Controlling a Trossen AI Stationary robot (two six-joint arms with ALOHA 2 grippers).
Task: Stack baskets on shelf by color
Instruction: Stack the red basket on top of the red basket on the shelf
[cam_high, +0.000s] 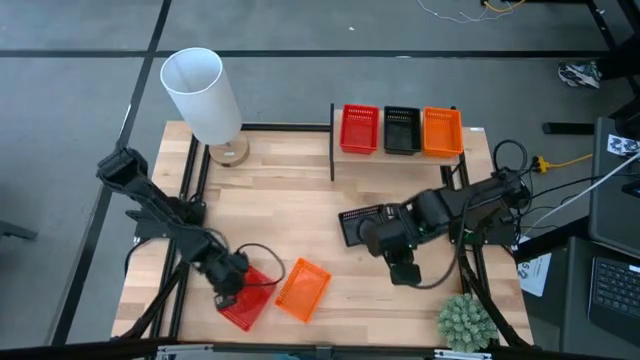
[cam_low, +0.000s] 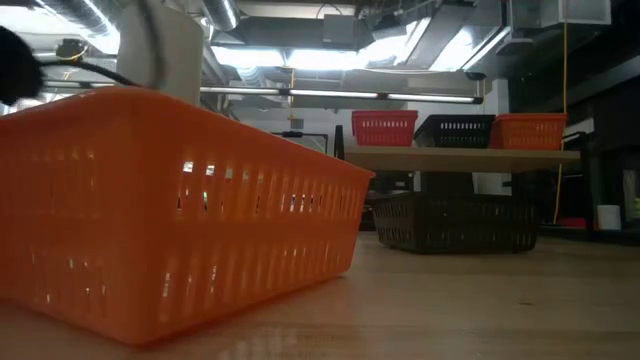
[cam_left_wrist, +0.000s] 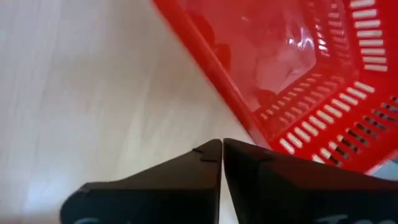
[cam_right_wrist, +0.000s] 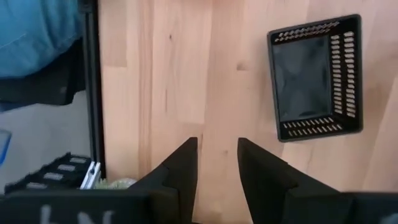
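Observation:
On the shelf (cam_high: 400, 152) stand a red basket (cam_high: 359, 130), a black basket (cam_high: 401, 130) and an orange basket (cam_high: 443, 132), side by side. On the table lie a red basket (cam_high: 245, 303), an orange basket (cam_high: 303, 290) and a black basket (cam_high: 357, 225). My left gripper (cam_left_wrist: 222, 144) is shut, just beside the loose red basket's (cam_left_wrist: 298, 74) rim near a corner, with a strip of table between. My right gripper (cam_right_wrist: 217, 155) is open over bare wood, toward the near edge from the loose black basket (cam_right_wrist: 314, 78).
A white cylinder on a wooden base (cam_high: 205, 95) stands at the table's far left corner. A small green plant (cam_high: 465, 322) sits at the near right corner. Cables hang off the right edge. Bare wood lies between the shelf and the loose baskets.

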